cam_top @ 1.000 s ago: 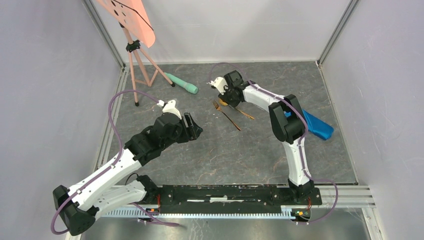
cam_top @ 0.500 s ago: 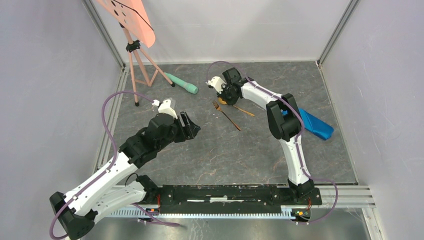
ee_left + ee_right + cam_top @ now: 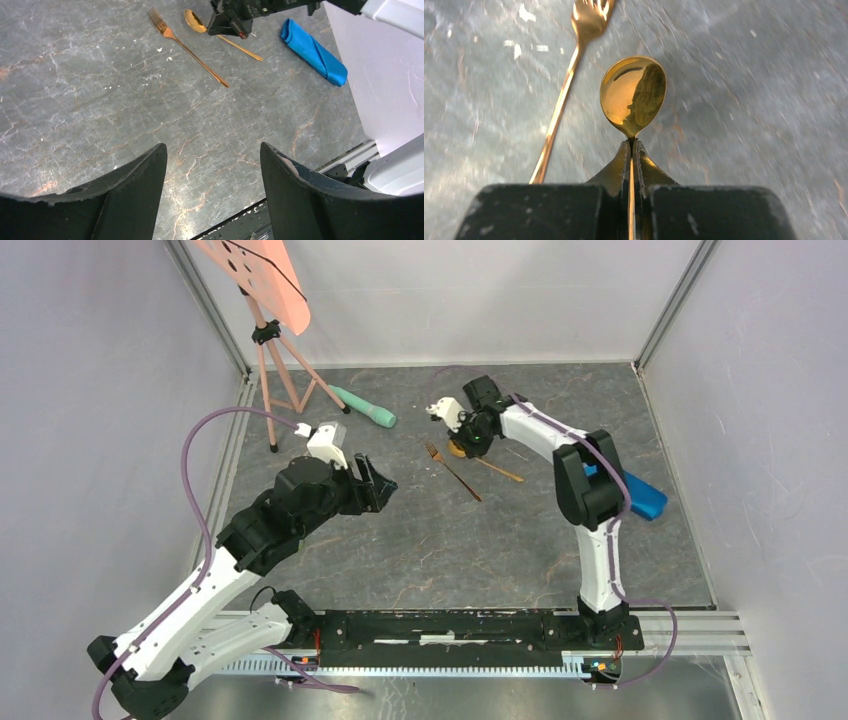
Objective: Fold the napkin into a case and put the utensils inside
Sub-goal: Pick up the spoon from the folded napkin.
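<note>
- Right claw (image 3: pixel 631 145): clamped on the spoon (image 3: pixel 634 95). The two fingers (image 3: pixel 616 170) pinch the neck just behind the bowl, with only the thin gold handle between them.
- Spoon: bowl facing up and projecting forward from the fingertips – the handle runs back through the grip and, in the left wrist view, comes out on the far side of the claw, angled toward the near right of the table (image 3: pixel 450 540). Whether the bowl touches the table cannot be told.
- Fork (image 3: pixel 452 470): flat on the table just beside the spoon, on the left-arm side. Tines point to the far edge, handle to the near right. Nothing grips it.
- Left claw (image 3: pixel 212 155): fingers wide apart, nothing between them. It hangs over bare table on the near-left side, well apart from both the spoon and the fork, with its opening aimed toward them.
- Case (image 3: pixel 314 52): a narrow, layered blue cloth packet lying flat near the right wall, well apart from the fork and spoon. From above, the right arm (image 3: pixel 585 485) hides part of it – neither claw touches it.
- Green cylinder (image 3: pixel 365 410): lies at the far left of the table, near the foot of a pink stand (image 3: pixel 275 370).
</note>
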### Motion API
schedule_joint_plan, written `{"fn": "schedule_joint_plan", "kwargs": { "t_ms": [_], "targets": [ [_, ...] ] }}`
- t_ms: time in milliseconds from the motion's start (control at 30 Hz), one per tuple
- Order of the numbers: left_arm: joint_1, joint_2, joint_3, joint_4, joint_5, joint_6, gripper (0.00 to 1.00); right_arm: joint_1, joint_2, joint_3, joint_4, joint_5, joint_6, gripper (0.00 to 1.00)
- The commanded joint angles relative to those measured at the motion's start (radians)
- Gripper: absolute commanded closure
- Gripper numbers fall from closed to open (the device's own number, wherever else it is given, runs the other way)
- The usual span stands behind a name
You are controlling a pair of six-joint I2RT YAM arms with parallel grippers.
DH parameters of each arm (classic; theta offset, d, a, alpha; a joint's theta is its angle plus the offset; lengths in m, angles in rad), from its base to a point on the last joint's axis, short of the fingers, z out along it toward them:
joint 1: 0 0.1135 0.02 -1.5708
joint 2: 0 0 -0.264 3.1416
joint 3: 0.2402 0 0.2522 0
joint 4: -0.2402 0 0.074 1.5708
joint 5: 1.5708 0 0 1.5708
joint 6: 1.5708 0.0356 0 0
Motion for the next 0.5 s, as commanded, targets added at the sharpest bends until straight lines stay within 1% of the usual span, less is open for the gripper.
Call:
{"fn": "schedule_joint_plan", "kwargs": {
  "t_ms": [0,133,200,300,400,467],
  "targets": [
    [0.005,0.014,0.056,0.003,0.05,0.113,0.25,-0.069,-0.218,-0.045,-0.037,-0.085,-0.06,1.0],
    [0.006,0.024,0.055,0.011,0.06,0.145,0.24,-0.149,-0.37,-0.155,-0.042,-0.107,-0.106,0.99],
    [0.005,0.033,0.052,0.018,0.066,0.164,0.24,-0.214,-0.433,-0.234,-0.034,-0.12,-0.137,1.0],
    [-0.021,0.042,0.05,0.027,0.034,0.197,0.23,-0.322,-0.507,-0.358,0.024,-0.203,-0.209,1.0],
    [-0.05,0.041,0.047,0.032,-0.004,0.222,0.23,-0.377,-0.504,-0.375,0.001,-0.236,-0.283,1.0],
    [-0.064,0.043,0.037,0.038,-0.026,0.234,0.22,-0.412,-0.488,-0.364,-0.009,-0.299,-0.322,1.0]
  ]
}}
